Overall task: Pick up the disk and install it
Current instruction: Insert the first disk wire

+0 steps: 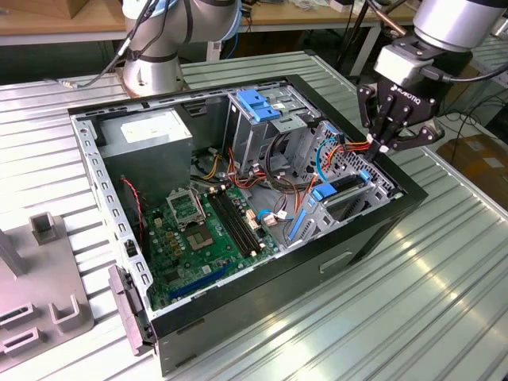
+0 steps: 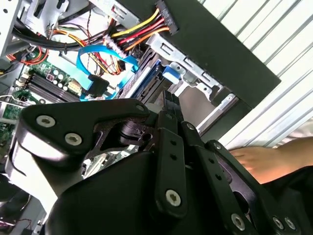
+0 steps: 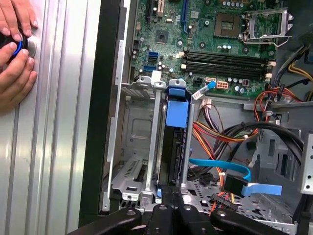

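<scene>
The disk (image 3: 172,155) sits on its edge in a slot of the metal cage (image 3: 134,128), in the corner of the open case (image 1: 262,311) that is nearest to the exterior view's right. In the first wrist view I see only its narrow side: a dark strip, with a grey metal rail along each long side and a wide blue tab (image 3: 176,111) at the end that faces the motherboard (image 3: 220,54). The broad faces of the disk are hidden between the cage walls. In the exterior view the same place shows as a dark slot between blue pieces (image 1: 347,186).

The gripper (image 1: 386,146) hangs over this corner of the case, just above the outer end of the disk. Its fingers (image 3: 164,211) are pressed close together, and in the first wrist view their tips come right at the disk's end. I cannot tell if they touch it or pinch its edge.

A flat blue cable (image 3: 222,167) and a bundle of orange, red and yellow wires (image 3: 215,137) lie beside the cage, inside the case. The case lies on its side on the ribbed metal bench (image 1: 429,302). A person's two hands (image 3: 14,54) rest on the bench near the case wall, around a small blue button (image 3: 14,47).
</scene>
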